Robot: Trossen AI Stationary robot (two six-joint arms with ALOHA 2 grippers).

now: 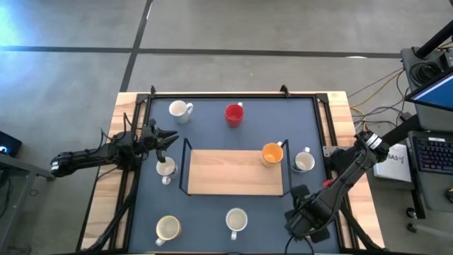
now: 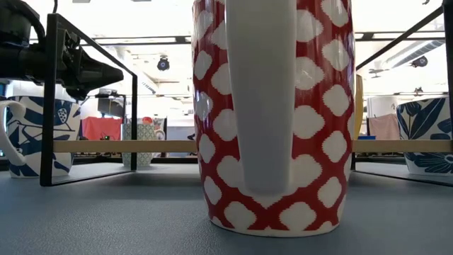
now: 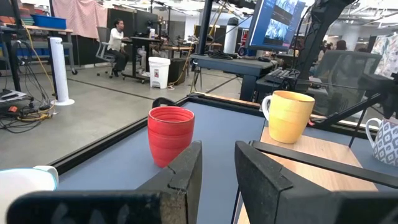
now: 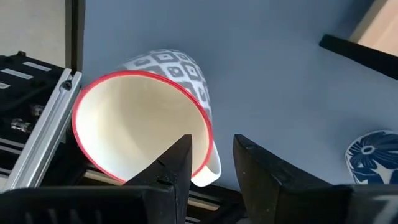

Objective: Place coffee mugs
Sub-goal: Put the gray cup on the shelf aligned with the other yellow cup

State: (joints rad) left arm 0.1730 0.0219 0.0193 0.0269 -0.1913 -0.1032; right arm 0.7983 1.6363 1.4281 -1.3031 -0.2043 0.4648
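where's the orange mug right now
In the high view the orange mug stands on the right end of the wooden shelf, at its far corner, with a white mug just to its right on the mat.

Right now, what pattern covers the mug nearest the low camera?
The mug has white rounded shapes on red, with a plain white handle; the low view shows it best.

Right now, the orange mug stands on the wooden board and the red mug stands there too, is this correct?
Not quite. The orange mug stands on the wooden board, at its corner, but the red mug does not: it stands on the dark mat beyond the board. The high view shows this, and the left wrist view agrees.
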